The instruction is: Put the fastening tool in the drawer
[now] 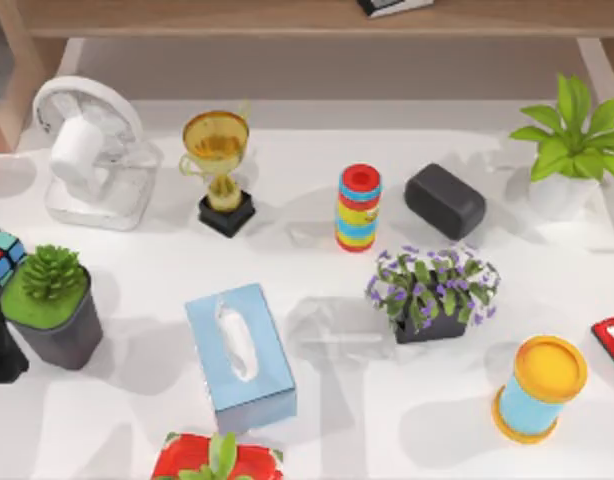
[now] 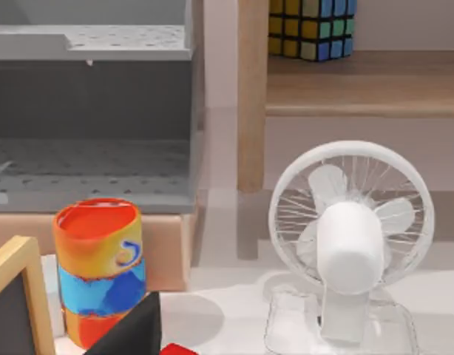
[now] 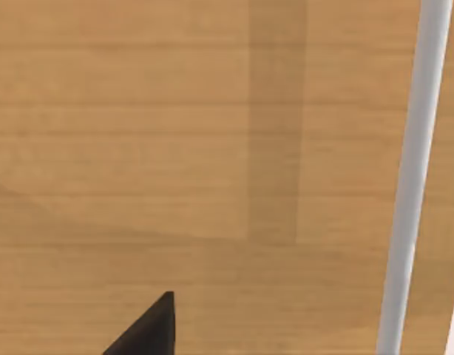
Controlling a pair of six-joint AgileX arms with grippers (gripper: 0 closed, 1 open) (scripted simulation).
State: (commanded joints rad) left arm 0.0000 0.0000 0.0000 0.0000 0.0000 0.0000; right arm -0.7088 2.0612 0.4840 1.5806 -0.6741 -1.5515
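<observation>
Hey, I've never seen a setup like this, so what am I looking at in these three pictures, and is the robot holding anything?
This is a simulated table with two AgileX robot arms. One camera looks down from above; the other two ride on the arms' wrists.

From above, the white table holds a white fan, a gold trophy, a striped cylinder, a black box, purple flowers, a tissue box, a blue can with a yellow lid and some potted plants. The small red stapler, the thing to go into a drawer, lies at the right edge.

The left wrist camera faces the fan and an open grey drawer. The right wrist camera faces wood. Each shows a dark fingertip; I see nothing held.
</observation>
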